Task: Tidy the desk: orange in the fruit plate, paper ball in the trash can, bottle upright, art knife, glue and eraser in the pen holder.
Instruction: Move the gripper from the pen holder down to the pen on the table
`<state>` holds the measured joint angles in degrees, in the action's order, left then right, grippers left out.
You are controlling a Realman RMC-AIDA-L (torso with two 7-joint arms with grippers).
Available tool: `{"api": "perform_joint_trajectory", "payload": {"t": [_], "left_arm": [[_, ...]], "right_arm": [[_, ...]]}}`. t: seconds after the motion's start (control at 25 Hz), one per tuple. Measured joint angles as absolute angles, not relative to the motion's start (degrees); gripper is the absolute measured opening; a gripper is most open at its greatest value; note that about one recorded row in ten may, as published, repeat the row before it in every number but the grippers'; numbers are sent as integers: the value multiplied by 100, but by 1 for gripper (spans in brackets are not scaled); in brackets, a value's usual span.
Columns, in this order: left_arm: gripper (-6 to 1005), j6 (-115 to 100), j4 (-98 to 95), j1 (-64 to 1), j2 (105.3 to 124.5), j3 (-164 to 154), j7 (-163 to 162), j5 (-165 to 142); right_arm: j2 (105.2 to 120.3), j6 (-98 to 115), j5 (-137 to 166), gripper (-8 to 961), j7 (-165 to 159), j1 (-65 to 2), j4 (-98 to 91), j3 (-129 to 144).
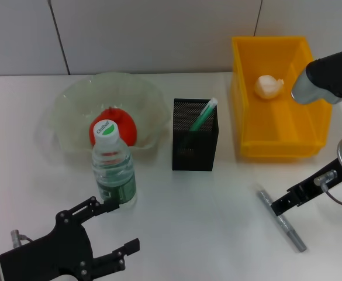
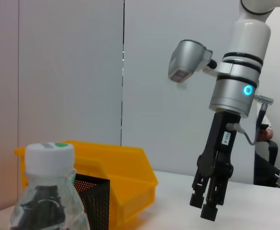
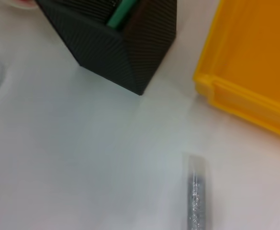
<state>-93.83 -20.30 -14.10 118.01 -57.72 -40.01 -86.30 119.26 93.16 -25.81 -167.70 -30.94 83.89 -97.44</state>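
1 grey glue stick on desk — right pincer touching, nearly closed, empty.

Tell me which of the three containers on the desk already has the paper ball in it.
The yellow bin, at the robot's right, holds the paper ball. The clear bowl holds the orange; the black mesh pen holder holds a green pen.

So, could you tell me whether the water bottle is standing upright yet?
Upright: the bottle stands on its base on the desk, white cap on top, before the fruit plate.
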Motion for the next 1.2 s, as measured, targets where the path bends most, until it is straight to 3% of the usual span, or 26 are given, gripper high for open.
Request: {"api": "perform_joint_trajectory", "payload": {"t": [0.8, 1.0, 1.2], "left_arm": [[815, -9379, -2021, -1402, 11803, -5816, -4032, -8630], [815, -9382, -2014, -1399, 11803, -5858, -4037, -8631], [815, -9386, -2013, -1397, 11804, -5878, -4039, -8630]], "right_arm": [[11936, 8717, -2520, 671, -16749, -3244, 7787, -9365], [11940, 8637, -2523, 436, -16749, -3299, 7646, -9312], [11943, 8566, -2523, 371, -16749, -3336, 7496, -9299]]}}
